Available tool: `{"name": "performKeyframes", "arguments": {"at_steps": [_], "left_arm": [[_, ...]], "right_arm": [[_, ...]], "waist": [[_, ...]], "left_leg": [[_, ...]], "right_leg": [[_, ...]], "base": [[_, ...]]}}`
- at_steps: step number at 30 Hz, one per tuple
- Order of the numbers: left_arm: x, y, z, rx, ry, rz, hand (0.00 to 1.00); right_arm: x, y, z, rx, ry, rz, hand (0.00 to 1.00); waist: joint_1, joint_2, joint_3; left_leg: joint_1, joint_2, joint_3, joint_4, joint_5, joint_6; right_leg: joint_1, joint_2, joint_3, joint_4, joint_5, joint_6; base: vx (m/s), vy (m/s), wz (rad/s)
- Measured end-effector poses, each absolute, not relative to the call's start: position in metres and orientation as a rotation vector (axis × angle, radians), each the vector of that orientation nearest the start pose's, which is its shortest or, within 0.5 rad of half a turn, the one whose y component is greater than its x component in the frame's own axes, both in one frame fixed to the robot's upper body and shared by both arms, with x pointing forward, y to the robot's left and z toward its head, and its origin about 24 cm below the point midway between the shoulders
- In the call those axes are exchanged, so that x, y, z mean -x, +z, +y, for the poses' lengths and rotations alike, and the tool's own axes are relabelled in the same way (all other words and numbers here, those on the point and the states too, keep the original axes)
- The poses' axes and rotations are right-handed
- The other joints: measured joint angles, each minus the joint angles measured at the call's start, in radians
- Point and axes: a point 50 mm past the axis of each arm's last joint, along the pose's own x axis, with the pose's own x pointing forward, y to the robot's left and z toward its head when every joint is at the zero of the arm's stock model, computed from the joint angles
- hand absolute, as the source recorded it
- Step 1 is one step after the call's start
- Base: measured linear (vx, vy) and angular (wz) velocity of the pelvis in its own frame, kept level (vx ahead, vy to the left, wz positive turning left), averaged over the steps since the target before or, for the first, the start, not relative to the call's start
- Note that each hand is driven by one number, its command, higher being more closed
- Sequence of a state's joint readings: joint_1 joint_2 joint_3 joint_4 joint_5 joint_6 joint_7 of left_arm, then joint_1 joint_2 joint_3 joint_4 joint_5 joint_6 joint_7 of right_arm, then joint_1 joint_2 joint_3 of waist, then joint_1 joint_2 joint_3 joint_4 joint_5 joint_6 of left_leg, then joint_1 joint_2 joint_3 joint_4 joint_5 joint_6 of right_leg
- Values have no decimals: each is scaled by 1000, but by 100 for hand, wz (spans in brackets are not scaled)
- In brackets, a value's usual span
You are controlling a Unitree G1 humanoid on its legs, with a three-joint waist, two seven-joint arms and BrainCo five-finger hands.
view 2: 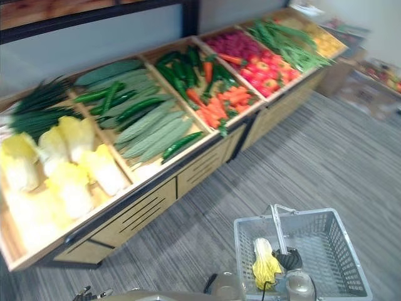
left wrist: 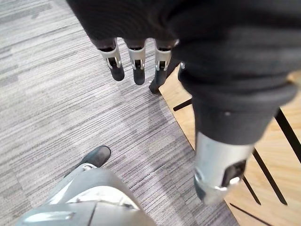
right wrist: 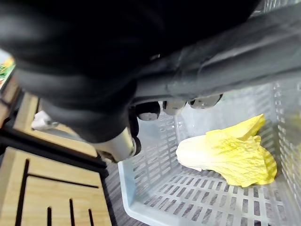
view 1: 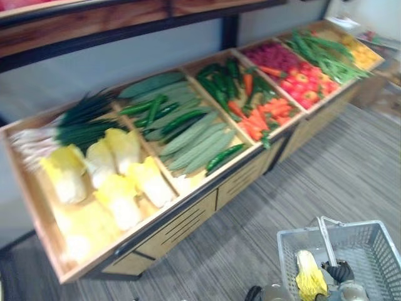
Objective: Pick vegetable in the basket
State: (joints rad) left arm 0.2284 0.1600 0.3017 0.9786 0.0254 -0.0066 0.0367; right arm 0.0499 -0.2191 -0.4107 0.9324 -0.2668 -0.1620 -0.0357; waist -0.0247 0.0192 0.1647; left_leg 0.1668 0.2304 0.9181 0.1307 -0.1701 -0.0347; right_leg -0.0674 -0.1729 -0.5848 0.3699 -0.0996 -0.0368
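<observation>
- Gripping the handle (view 1: 326, 238) of a grey plastic basket (view 1: 382, 251), the right hand (right wrist: 150, 111) has its fingers curled over the bar. The grip is closed on it.
- The basket is low at the robot's right, over the grey striped floor (view 1: 313, 182). I cannot tell whether it touches the floor.
- Task item: 1 yellow cabbage (right wrist: 225, 153) lies on its side on the basket's bottom, just below the right hand and free of both hands.
- Left hand (left wrist: 202, 84): fingers straight, slack and slightly apart, holding nothing. It hangs above the floor, just beside the wooden front of the stand (view 1: 188, 222).
- The stand runs from the robot's left toward the far right and is divided into open compartments.
- Compartments, left to right:
  - more yellow cabbages (view 1: 119, 182), with green onions (view 1: 88, 119) behind them
  - long pale green gourds (view 1: 194, 141) with darker cucumbers
  - carrots (view 1: 263, 116) with dark green vegetables behind
  - red vegetables (view 1: 301, 81), kind unclear
  - green beans (view 1: 326, 53)
- The basket stands well apart from the stand.
</observation>
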Motion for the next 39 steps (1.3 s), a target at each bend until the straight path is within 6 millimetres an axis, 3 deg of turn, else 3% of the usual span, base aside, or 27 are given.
{"name": "performKeyframes", "arguments": {"at_steps": [1,2,3,4,7,9,13,15,17,19,20,22,23,24,25,26,29,32,36,39], "left_arm": [[-43,-153,259,-55,436,1161,0],[-42,-154,259,-55,440,1167,0],[-40,-154,261,-51,450,1177,0],[-38,-156,255,-30,450,1187,0],[-54,-157,243,-14,410,1154,0],[-64,-157,239,-19,380,1138,0],[-77,-156,232,-57,299,1121,0],[-72,-158,227,-56,278,1135,0],[-64,-161,221,-43,275,1157,0],[-54,-163,216,-56,263,1171,0],[-48,-163,216,-56,266,1185,0],[-46,-164,215,-60,265,1191,0],[-45,-164,213,-65,256,1198,0],[-44,-165,212,-64,256,1200,0],[-44,-165,212,-66,262,1201,0],[-44,-165,213,-72,268,1203,0],[-47,-163,217,-97,278,1187,0],[-53,-162,217,-114,259,1166,0],[-59,-160,224,-143,252,1151,0],[-58,-159,230,-160,253,1154,0]], "right_arm": [[-129,-117,-290,314,-352,828,100],[-130,-117,-288,325,-329,831,100],[-134,-117,-285,333,-303,824,100],[-141,-116,-282,342,-272,805,100],[-141,-116,-280,355,-239,809,100],[-134,-118,-283,360,-250,824,100],[-123,-122,-279,344,-256,852,100],[-119,-122,-278,342,-266,855,100],[-121,-122,-279,346,-287,856,100],[-126,-120,-279,350,-284,846,100],[-128,-120,-278,352,-276,841,100],[-126,-119,-280,356,-280,842,100],[-122,-118,-286,367,-288,849,100],[-119,-117,-290,378,-292,855,100],[-115,-117,-295,389,-301,869,100],[-112,-118,-294,383,-304,879,100],[-95,-124,-291,375,-302,919,100],[-88,-126,-292,368,-316,944,100],[-83,-130,-290,357,-319,974,100],[-87,-131,-287,361,-305,968,100]], "waist": [[-1,-23,-1],[6,-35,0],[9,-38,2],[8,-27,-3],[-2,-23,6],[-3,-6,-4],[-18,-11,-1],[-28,-12,0],[-15,-25,8],[3,-21,6],[3,-20,6],[3,-6,-2],[0,17,-15],[0,32,-24],[2,61,-31],[-3,66,-36],[-7,49,-43],[-27,56,-48],[-26,50,-44],[-21,27,-37]], "left_leg": [[13,-13,44,20,0,0],[17,-10,72,42,-3,-3],[21,4,104,78,-6,-8],[26,32,136,106,-6,-8],[33,66,159,148,-5,-11],[43,58,135,116,17,-29],[40,96,122,204,45,-66],[-1,133,17,339,60,-44],[-55,75,-202,330,20,-38],[-80,-35,-468,199,-5,-50],[-81,-63,-560,128,-3,-53],[-84,-70,-666,47,-2,-55],[-93,-65,-724,6,-2,-55],[-96,-58,-746,-13,-1,-55],[-96,-36,-750,-32,-24,-98],[-96,-44,-730,-23,-32,-91],[-82,-84,-659,-23,-51,-90],[-65,-114,-656,-28,-51,-92],[-32,-131,-654,-25,-51,-90],[1,-135,-618,-19,-51,-90]], "right_leg": [[15,-50,-35,39,-41,40],[19,-55,-41,19,-45,54],[20,-34,-55,-19,-41,51],[42,19,-45,-106,-21,36],[88,99,23,-266,19,17],[95,121,45,-307,35,11],[113,138,76,-360,53,8],[124,136,108,-367,52,8],[115,117,187,-358,47,14],[75,107,323,-337,50,19],[51,113,378,-329,54,25],[29,137,455,-331,63,38],[7,159,490,-332,70,47],[-6,171,500,-332,76,55],[-18,192,524,-334,98,62],[-14,190,537,-339,107,68],[-14,150,566,-376,154,103],[-13,129,584,-386,166,120],[-17,126,595,-352,167,122],[-44,135,591,-284,160,111]], "base": [[22,-132,-108],[43,-195,-114],[41,-267,-132],[43,-321,-149],[-56,-175,-92],[-113,-96,-44],[-123,-52,-22],[-105,14,-36],[-58,31,-95],[-67,57,-170],[-62,59,-147],[-36,105,-140],[-6,148,-132],[8,189,-126],[5,195,-87],[17,197,-80],[71,213,-55],[149,166,-13],[91,68,-33],[-43,-20,-67]]}}
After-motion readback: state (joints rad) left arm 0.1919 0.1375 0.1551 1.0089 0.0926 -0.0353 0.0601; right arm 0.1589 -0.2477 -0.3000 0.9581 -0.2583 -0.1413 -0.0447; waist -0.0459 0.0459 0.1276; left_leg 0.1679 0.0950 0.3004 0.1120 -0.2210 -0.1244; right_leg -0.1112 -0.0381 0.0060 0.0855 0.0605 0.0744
